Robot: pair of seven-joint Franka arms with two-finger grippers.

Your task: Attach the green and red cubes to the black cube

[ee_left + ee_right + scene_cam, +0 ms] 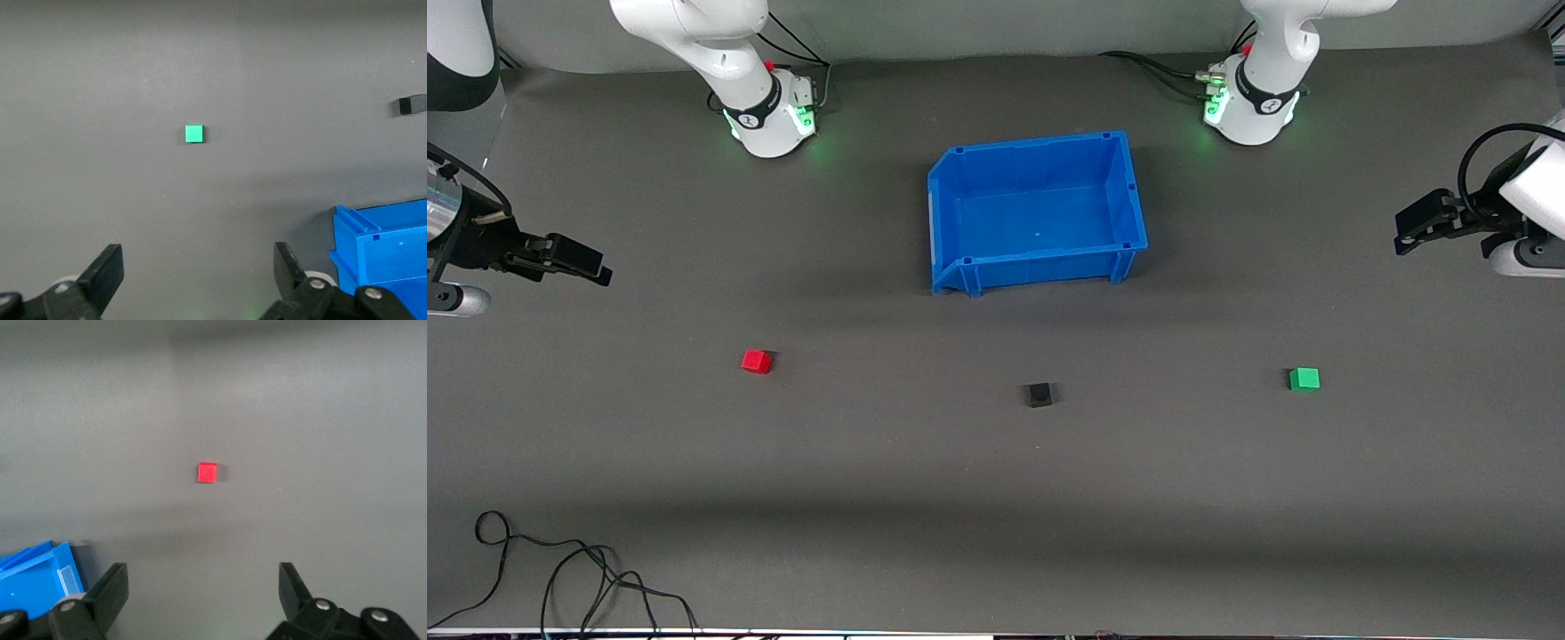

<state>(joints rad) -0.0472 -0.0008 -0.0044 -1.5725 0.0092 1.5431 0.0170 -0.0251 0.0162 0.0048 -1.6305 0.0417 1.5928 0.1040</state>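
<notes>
Both grippers we've got up in the air with fingers spread wide, holding nothing: left gripper (198, 277) over the green cube's (1304, 379) end, right gripper (203, 593) over the red cube's (756, 361). Black cube (1039, 395) sits between them, nearer the camera than the blue bin (960, 267).

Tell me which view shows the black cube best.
The front view: the black cube sits whole on the mat, between the red cube and green cube, nearer the camera than the blue bin. The left wrist view catches it cut off at the frame edge; the right wrist view misses it.
</notes>
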